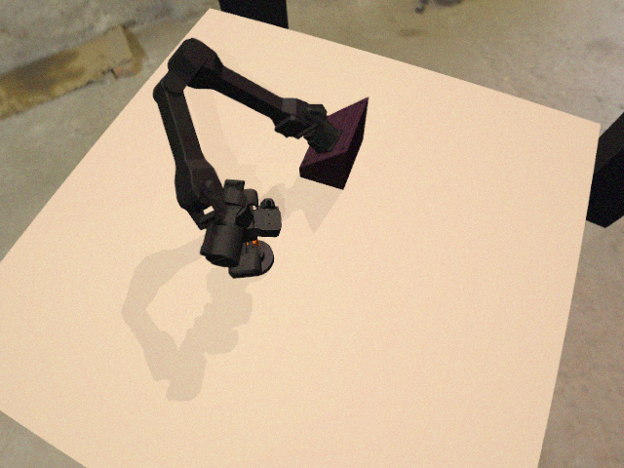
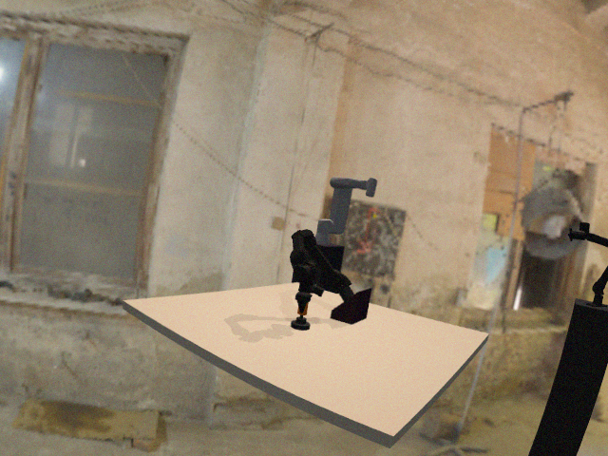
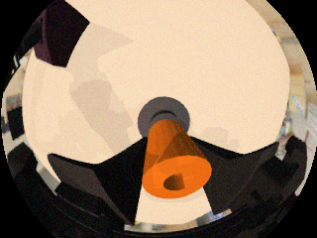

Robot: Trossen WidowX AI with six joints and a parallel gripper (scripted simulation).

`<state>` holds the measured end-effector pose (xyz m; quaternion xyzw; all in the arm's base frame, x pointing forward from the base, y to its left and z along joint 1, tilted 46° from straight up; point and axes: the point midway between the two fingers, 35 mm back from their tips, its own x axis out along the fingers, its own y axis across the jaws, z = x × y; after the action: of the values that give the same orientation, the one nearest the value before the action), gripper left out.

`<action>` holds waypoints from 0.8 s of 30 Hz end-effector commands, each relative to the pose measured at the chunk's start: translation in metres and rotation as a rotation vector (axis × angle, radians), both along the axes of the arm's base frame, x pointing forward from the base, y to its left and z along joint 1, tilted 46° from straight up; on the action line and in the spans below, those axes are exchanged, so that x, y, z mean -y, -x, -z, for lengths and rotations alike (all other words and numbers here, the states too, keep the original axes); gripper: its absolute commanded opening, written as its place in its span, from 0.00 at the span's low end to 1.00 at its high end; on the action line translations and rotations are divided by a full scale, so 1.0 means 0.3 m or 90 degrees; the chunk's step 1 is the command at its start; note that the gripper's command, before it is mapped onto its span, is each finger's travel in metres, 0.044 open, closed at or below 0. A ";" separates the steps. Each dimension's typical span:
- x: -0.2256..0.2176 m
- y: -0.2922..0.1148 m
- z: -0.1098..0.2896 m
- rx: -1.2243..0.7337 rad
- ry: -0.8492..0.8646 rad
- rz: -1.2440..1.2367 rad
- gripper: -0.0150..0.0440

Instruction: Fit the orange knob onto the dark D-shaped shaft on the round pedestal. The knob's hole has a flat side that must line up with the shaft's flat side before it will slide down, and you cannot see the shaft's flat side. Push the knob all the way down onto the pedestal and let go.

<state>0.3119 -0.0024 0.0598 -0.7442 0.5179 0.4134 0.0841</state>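
Item count: one orange knob [image 3: 173, 159], one round pedestal [image 3: 164, 114], three robot arms, one dark wedge-shaped block [image 1: 334, 151], one tabletop [image 1: 428, 302].
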 end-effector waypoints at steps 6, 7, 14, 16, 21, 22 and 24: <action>-0.007 -0.012 0.000 -0.035 0.006 -0.042 0.25; -0.006 -0.011 0.001 -0.035 0.006 -0.042 0.25; -0.002 -0.010 0.004 -0.035 0.006 -0.042 0.25; -0.002 -0.006 0.004 -0.035 0.006 -0.042 0.25; -0.003 -0.002 -0.003 -0.035 0.006 -0.042 0.25; -0.004 -0.002 -0.004 -0.035 0.006 -0.042 0.25; -0.005 -0.003 -0.006 -0.035 0.006 -0.042 0.25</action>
<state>0.3117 -0.0028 0.0585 -0.7471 0.4989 0.4362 0.0509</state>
